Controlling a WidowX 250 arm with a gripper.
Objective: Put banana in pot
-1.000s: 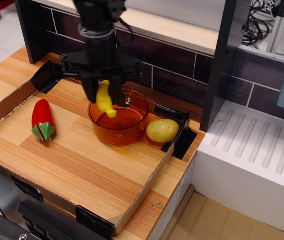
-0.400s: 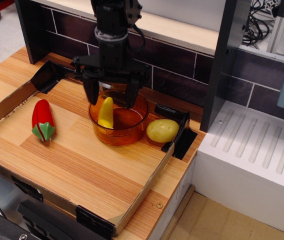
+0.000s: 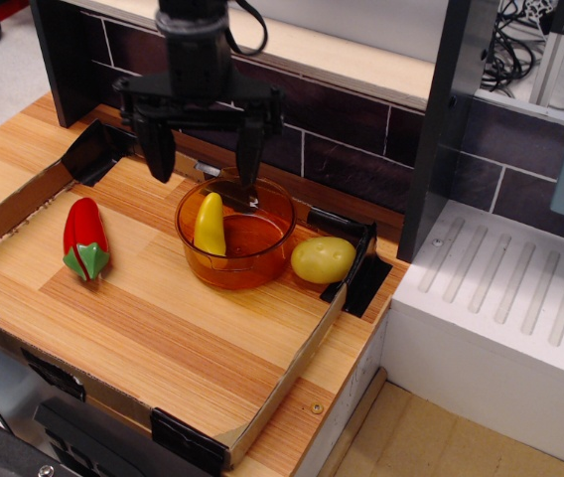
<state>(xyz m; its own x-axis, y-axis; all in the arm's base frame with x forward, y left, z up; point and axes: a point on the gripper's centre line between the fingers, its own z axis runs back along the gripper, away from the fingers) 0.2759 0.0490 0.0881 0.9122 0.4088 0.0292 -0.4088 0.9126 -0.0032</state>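
Since the earlier frame the gripper has risen almost straight up, its two fingers now spread wide with nothing between them. Below it and slightly forward, the banana leans inside the pot, its upper end against the near-left wall. Past the pot to the lower right of the fingers, a yellow potato toy rests just beside the pot. Well off to the lower left lies a red pepper on the wooden tray.
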